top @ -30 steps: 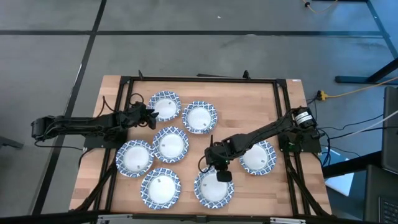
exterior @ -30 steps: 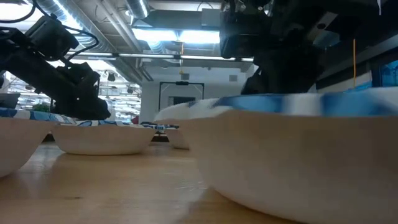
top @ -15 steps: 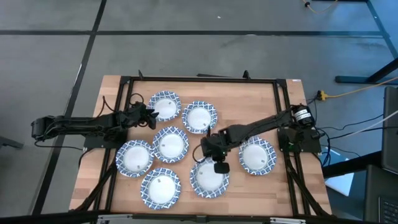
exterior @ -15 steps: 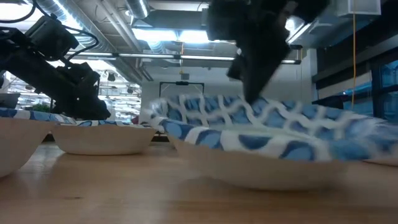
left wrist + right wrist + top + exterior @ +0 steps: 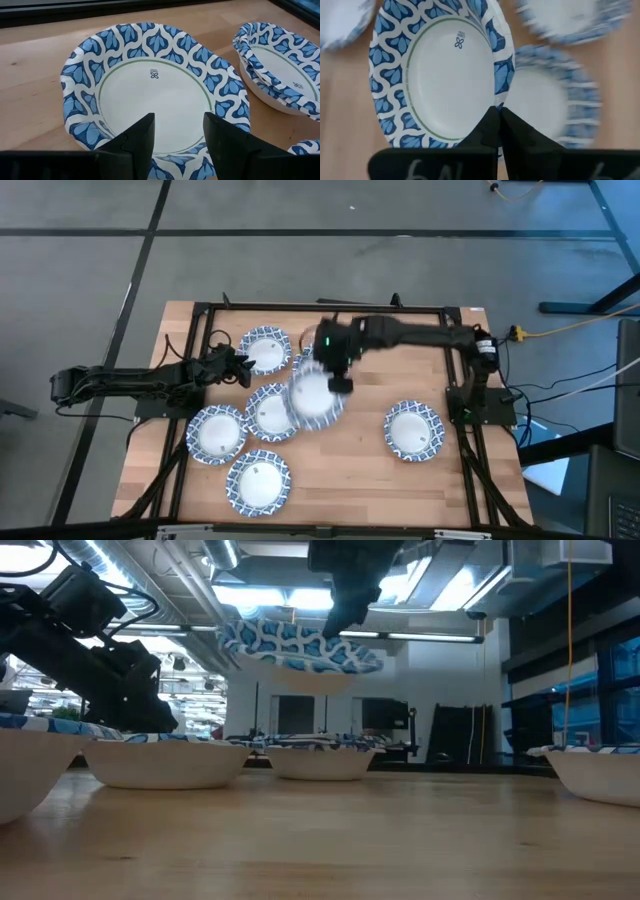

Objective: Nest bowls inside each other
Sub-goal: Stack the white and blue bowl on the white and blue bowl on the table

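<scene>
Several blue-and-white patterned bowls rest on their bases on the wooden table. My right gripper [image 5: 338,382] is shut on one bowl [image 5: 310,402] and holds it high over the table's far middle, above a bowl lying there [image 5: 547,100]. In the low view the held bowl [image 5: 300,645] hangs in the air under the gripper [image 5: 348,612]. My left gripper [image 5: 177,135] is open at the far-left bowl [image 5: 155,90], its fingers standing over that bowl's near rim. I cannot see whether they touch it. My right gripper pinches the held bowl's patterned rim [image 5: 501,82] between its two shut fingers [image 5: 490,125], coming from above on the bowl's far-right side. The bowl is lifted clear of the table and tilted, stretching away from the fingers toward the near-left.
Other bowls lie at the middle [image 5: 272,412], near left [image 5: 217,433], near edge [image 5: 258,480] and right [image 5: 412,430]. A black frame [image 5: 440,312] borders the table. Bare wood shows between the middle bowls and the right one.
My right gripper has risen and swung from the table's near middle toward the far edge, carrying the bowl. The bowl, first low at the near edge, is now lifted high and clear over the far-middle bowl.
</scene>
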Controlling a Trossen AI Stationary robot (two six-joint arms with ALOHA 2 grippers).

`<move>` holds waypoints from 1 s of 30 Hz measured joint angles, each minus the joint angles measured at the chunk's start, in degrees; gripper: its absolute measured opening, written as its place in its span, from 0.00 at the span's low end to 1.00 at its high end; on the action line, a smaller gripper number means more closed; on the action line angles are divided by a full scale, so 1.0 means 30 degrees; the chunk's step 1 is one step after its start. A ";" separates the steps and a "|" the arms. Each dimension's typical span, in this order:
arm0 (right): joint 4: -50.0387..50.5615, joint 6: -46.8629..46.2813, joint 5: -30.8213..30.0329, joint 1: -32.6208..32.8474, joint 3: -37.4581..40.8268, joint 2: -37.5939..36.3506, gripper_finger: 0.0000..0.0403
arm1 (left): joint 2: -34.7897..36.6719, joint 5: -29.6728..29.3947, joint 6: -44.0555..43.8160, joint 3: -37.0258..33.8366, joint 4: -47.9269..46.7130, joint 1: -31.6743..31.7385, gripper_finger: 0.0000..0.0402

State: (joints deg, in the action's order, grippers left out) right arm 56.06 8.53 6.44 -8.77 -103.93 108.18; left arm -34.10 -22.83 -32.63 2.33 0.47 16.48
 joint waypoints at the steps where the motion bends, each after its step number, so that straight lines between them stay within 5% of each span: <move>1: -0.0004 0.0270 0.0003 -0.0539 -0.0270 -0.0011 0.03 | 0.0004 0.0000 -0.0003 0.0001 0.0000 0.0003 0.40; 12: -0.0131 0.0346 0.1540 -0.5064 0.0495 -0.0022 0.03 | 0.0002 0.0000 0.0004 0.0001 0.0000 -0.0002 0.40; 30: -0.3819 -0.0293 0.2744 -0.5402 0.4475 0.0095 0.03 | 0.0001 -0.0029 0.0015 -0.0003 0.0211 -0.0004 0.40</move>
State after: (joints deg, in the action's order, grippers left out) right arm 44.60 7.65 14.68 -24.97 -90.51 108.47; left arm -34.10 -22.92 -32.59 2.32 1.10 16.47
